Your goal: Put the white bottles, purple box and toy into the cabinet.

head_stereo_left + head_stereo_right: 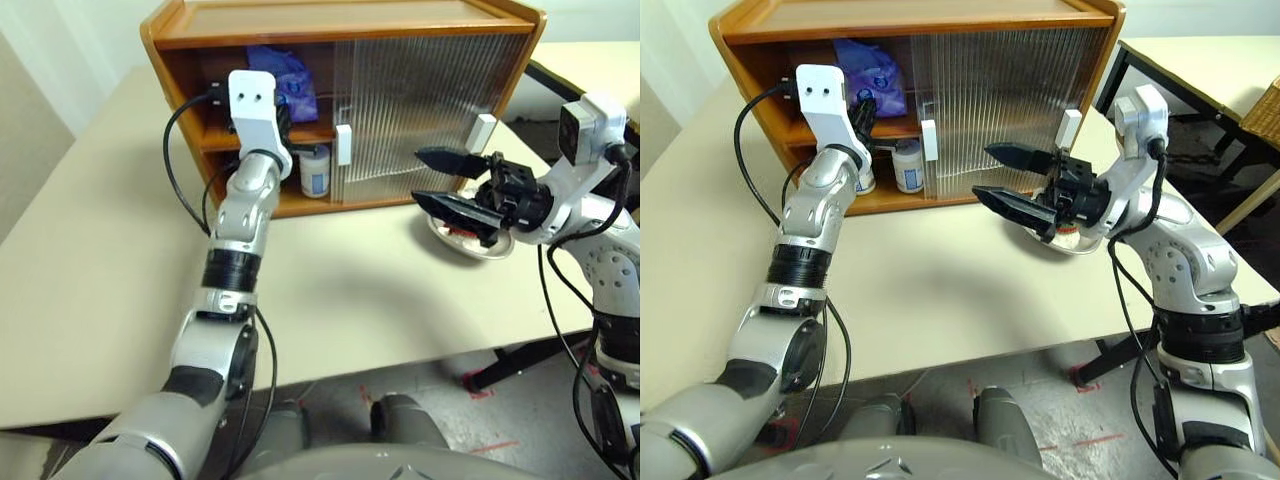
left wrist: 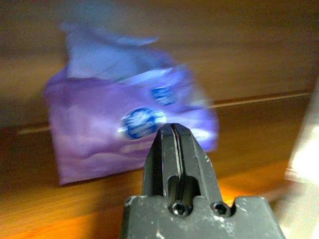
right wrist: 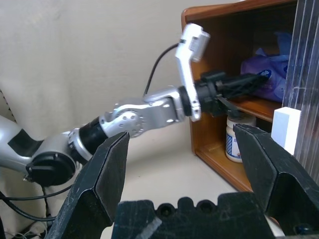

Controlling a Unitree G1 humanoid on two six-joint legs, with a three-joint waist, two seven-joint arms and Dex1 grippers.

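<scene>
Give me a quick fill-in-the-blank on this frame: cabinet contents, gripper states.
1. The purple box sits on the cabinet's ____ shelf.
2. A white bottle stands on the cabinet's ____ level, beside the white door handle.
3. The left gripper, pointing at the purple box, is ____.
4. The right gripper, held over the table in front of the ribbed sliding door, is ____.

Missing words: upper; bottom; shut; open

Lab: taped floor (image 1: 480, 392), cream tables (image 1: 90, 260)
</scene>
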